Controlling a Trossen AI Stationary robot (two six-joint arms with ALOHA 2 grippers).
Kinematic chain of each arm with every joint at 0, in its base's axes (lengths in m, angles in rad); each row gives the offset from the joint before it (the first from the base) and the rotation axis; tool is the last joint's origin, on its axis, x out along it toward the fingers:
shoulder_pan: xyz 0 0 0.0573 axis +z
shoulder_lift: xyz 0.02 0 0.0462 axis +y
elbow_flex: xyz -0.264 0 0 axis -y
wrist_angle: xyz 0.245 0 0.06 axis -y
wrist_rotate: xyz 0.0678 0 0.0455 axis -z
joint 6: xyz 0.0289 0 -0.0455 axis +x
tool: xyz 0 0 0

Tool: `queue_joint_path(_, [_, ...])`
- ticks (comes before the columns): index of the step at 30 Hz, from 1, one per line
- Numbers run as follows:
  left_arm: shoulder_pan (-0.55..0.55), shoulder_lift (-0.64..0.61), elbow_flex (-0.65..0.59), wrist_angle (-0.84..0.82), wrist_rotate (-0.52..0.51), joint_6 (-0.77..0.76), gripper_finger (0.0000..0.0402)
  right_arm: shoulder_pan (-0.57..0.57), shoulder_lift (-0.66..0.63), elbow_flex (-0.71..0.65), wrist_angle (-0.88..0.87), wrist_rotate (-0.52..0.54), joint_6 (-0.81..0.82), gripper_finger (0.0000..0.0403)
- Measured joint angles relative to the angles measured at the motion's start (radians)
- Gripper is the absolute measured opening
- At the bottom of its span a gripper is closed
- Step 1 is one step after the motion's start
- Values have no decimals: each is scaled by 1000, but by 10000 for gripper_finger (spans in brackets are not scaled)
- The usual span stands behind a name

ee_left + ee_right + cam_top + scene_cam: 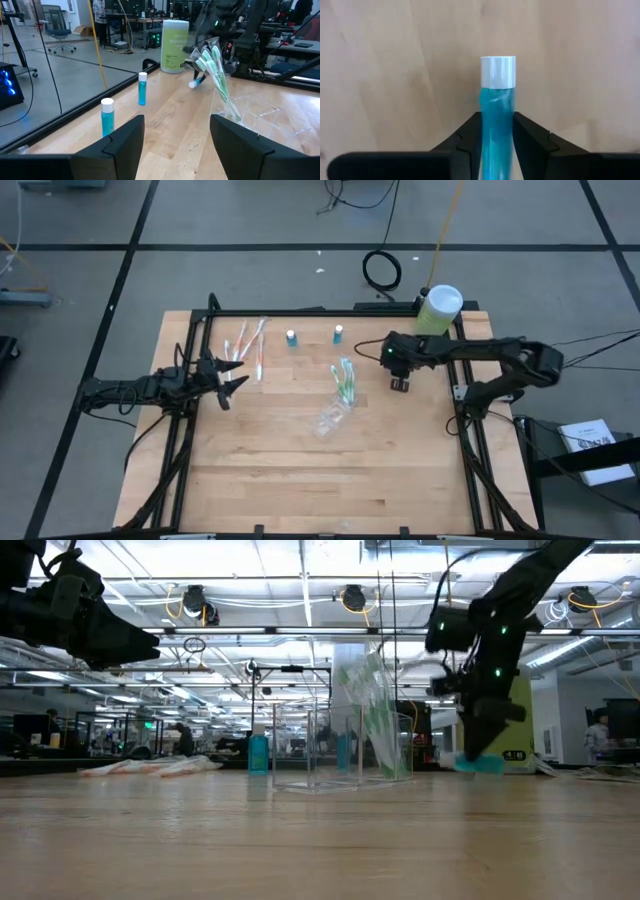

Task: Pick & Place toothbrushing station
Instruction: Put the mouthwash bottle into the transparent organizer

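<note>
Right gripper [496, 131] clamped on a small blue tube with white cap [497, 107] low over the wooden table [300, 470], clear plastic holder [334, 416] beside it containing green-white toothbrushes [346, 379], left gripper [232, 377] open near pink-white toothbrushes [248, 346].

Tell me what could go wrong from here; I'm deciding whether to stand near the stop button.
The right claw pinches a blue tube low on its body, so it may slip or tilt on the way. The clear holder is already packed with leaning green-white toothbrushes, so a lowered tube could snag on them or tip the holder. The left claw hangs open beside the pink-white toothbrushes; a careless sweep might scatter them.
</note>
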Motion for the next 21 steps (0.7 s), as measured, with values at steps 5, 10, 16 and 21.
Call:
queue_joint_path(5, [0, 0, 0, 0, 0, 0, 235, 31, -156, 3, 8, -54, 108, 81])
queue_joint_path(10, [0, 0, 0, 0, 0, 0, 235, 80, -300, 4, 82, -176, 237, 56])
queue_joint_path(16, [0, 0, 0, 0, 0, 0, 235, 169, -416, 4, 211, -272, 292, 25])
queue_joint_path(21, [0, 0, 0, 0, 0, 0, 235, 236, -468, 5, 302, -340, 293, 15])
